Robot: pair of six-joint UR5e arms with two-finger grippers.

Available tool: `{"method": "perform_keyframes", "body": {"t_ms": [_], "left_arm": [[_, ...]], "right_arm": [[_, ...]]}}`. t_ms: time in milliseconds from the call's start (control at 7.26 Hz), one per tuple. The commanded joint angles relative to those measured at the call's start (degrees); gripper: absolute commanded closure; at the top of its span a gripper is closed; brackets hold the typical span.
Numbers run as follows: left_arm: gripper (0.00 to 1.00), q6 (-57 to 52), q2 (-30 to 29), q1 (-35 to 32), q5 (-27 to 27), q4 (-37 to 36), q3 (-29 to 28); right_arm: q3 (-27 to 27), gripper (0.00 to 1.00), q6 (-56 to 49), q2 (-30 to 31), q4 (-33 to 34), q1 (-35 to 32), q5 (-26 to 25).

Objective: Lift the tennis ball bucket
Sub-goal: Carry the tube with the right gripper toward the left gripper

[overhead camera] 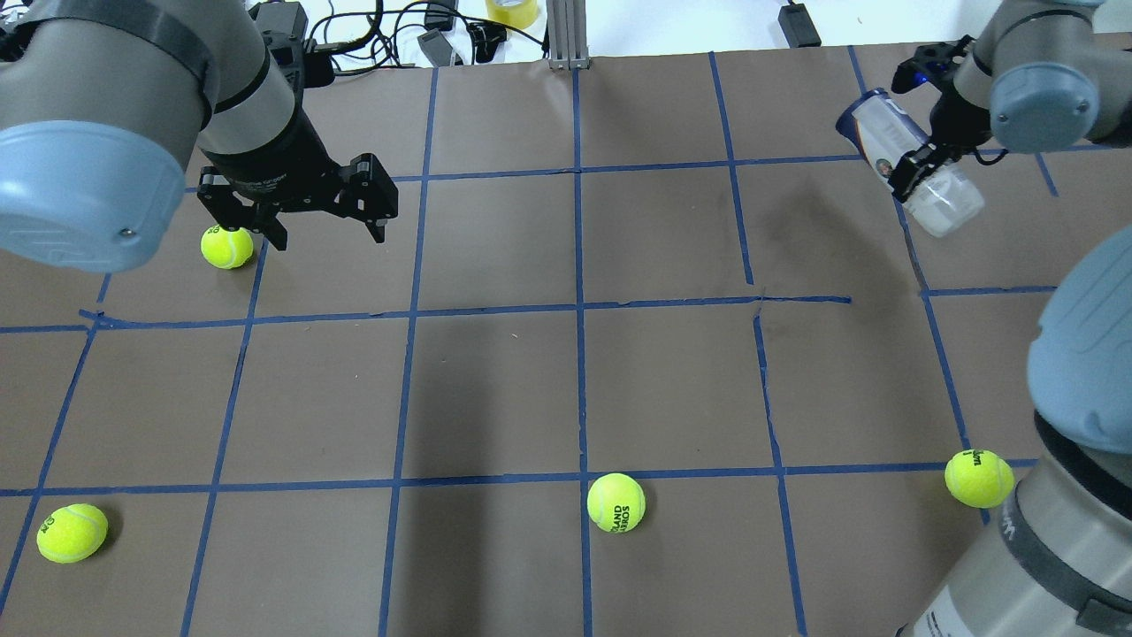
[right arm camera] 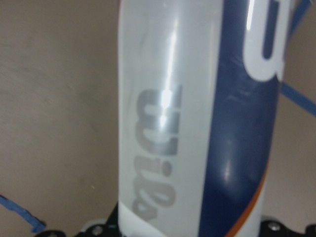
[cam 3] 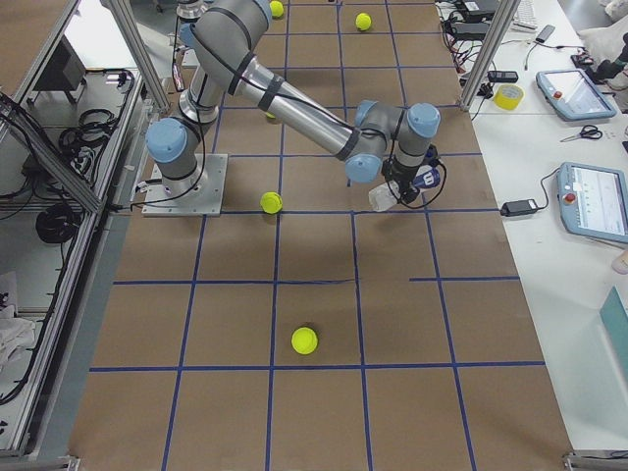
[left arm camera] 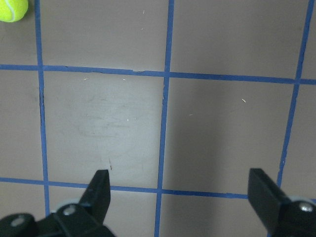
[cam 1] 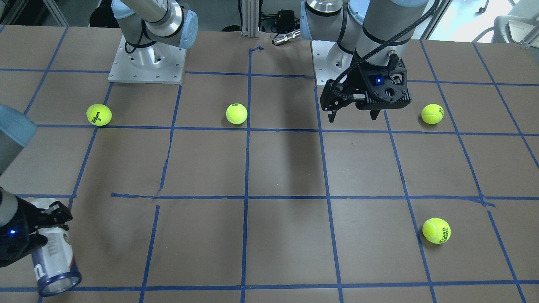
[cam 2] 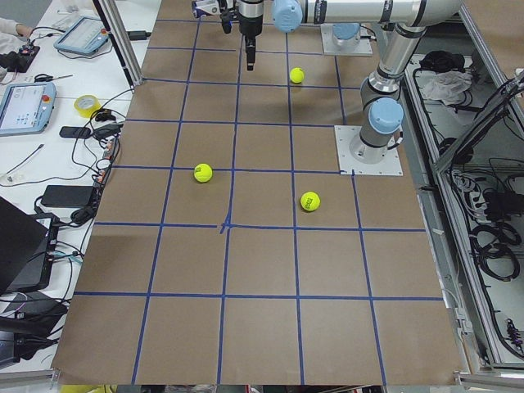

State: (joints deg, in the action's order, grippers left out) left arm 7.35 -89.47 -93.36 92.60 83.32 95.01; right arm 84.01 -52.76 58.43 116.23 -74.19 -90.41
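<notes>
The tennis ball bucket (overhead camera: pixel 884 133) is a clear can with a white and navy Wilson label and a navy rim. My right gripper (overhead camera: pixel 920 159) is shut around its middle at the far right of the table. It holds the can tilted, seemingly off the surface. The can also shows in the front view (cam 1: pixel 54 261), with its open navy-rimmed end toward the camera, and fills the right wrist view (right arm camera: pixel 197 123). My left gripper (overhead camera: pixel 329 237) is open and empty above the table on the far left, also seen in its wrist view (left arm camera: pixel 180 190).
Several yellow-green tennis balls lie on the brown, blue-taped table: one beside the left gripper (overhead camera: pixel 227 246), one at the near left (overhead camera: pixel 72 533), one at the near middle (overhead camera: pixel 615 502), one at the near right (overhead camera: pixel 979 478). Cables and boxes line the far edge.
</notes>
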Motion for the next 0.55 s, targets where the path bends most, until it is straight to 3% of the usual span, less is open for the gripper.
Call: {"method": "perform_keyframes", "body": {"t_ms": [0, 413], "left_arm": [[0.00, -0.05, 0.00, 0.02, -0.06, -0.09, 0.00], [0.00, -0.05, -0.09, 0.02, -0.06, -0.44, 0.00]], "right_arm": [[-0.07, 0.34, -9.94, -0.07, 5.64, -11.28, -0.55], [-2.78, 0.34, -13.93, -3.21, 11.02, -23.86, 0.15]]}}
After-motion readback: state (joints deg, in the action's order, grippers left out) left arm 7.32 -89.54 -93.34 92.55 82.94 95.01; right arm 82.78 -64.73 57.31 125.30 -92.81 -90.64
